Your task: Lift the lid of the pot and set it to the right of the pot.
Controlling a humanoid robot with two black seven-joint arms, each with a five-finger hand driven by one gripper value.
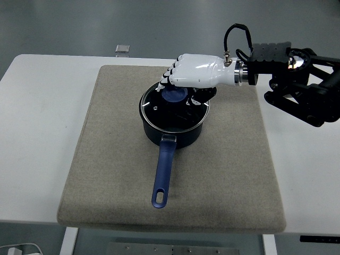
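While my right hand (191, 73) hung over the far right part of the pot (175, 117), the lid (174, 106) sat level on the pot's rim, not lifted. The pot stood on the grey mat (106, 159), somewhat beyond its centre, with its blue handle (162, 172) running toward the near edge of the table (42, 117).

My fingers (169, 77) were curled downward, close together, their tips just beyond the blue knob (173, 94) at the lid's centre. My thumb was tucked under the palm on the right of the knob. I could not tell whether fingers and thumb had closed on the knob or only bracketed it; contact was hidden by the palm. I judged the hand was set this way so that fingers and thumb would pinch the knob from opposite sides, the only raised hold on the lid.

The mat to the right of the pot was bare, which I judged made it fit to receive the lid. A small square object (122, 48) lay on the floor beyond the table, well apart from the pot.

My left hand was not in view.
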